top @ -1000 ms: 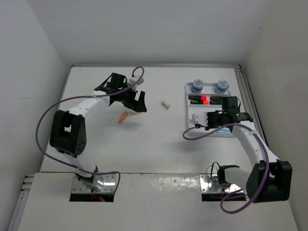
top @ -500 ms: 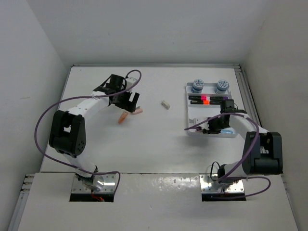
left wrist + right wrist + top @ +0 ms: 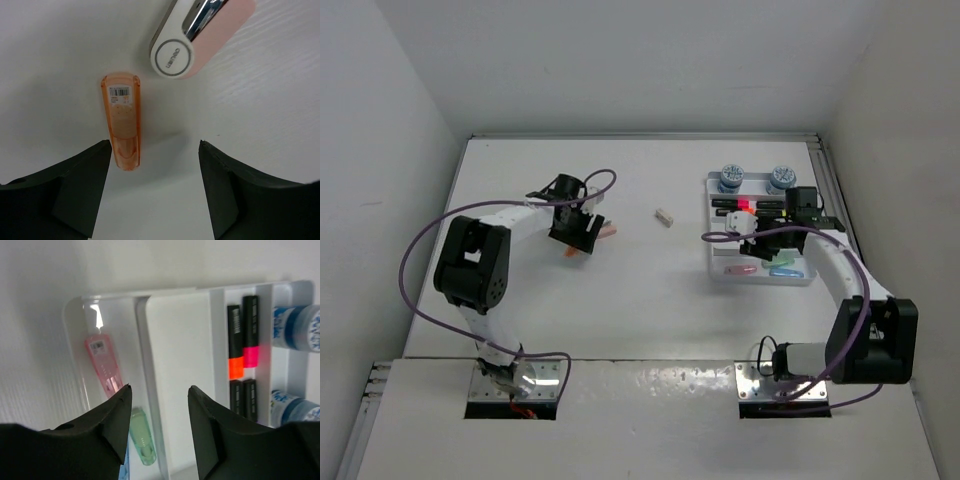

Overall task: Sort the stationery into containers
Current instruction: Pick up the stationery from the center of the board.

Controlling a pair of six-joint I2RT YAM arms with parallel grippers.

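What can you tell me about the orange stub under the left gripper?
The orange stub is a see-through pastel orange plastic piece, long with rounded ends, with a small white barcode label near one end. It lies flat on the white table, between the open fingers of the left gripper, ungripped, apart from a pink-and-white piece.

Between the spread fingers (image 3: pixel 75 190) of the left end effector (image 3: pixel 155 150) lies the orange stub (image 3: pixel 122 125), close by one finger. A pink-and-white piece (image 3: pixel 215 25) sits just beyond, possibly crowding that side. The tray's (image 3: pixel 175 365) wide middle section is bare; markers (image 3: pixel 235 340) and pots (image 3: pixel 295 325) fill its far-edge rows.
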